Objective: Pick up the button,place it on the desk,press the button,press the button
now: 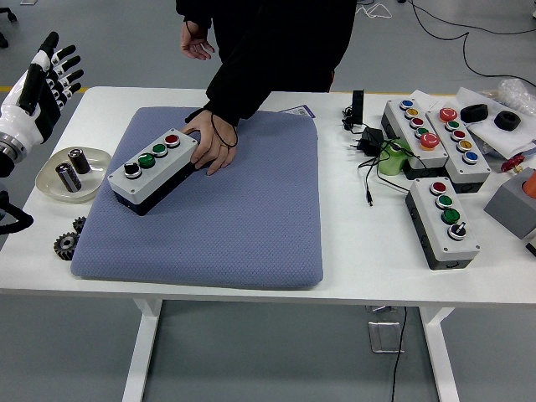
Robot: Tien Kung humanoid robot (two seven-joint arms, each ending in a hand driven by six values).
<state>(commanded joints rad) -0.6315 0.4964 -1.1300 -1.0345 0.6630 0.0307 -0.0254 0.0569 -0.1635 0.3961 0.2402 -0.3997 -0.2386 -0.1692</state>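
Head view gives us a white table (251, 289) carrying a blue-grey quilted mat (226, 213), a soft rounded rectangle that serves as our landmark. On the mat's far left part lies the button box (157, 171): a rectangular case, pale grey on top over a black base, set at a slant, with four round caps in a row — red, green, green, then a black-and-white knob. A person's hand (213, 144), reaching from a black sleeve, rests flat against the box's right end, touching it.

Our left hand (43, 77) is raised beyond the mat's far left corner, off the table's edge, its black-tipped fingers spread and released, grasping nothing. Our right hand does not show.

Just left of the mat sits a shallow translucent dish (52, 180) holding two dark cylinders, and near the mat's near left corner lie small toothed gears (67, 243). Well to the right of the mat stand more button boxes (441, 219) and a tangle of black cable (368, 159).
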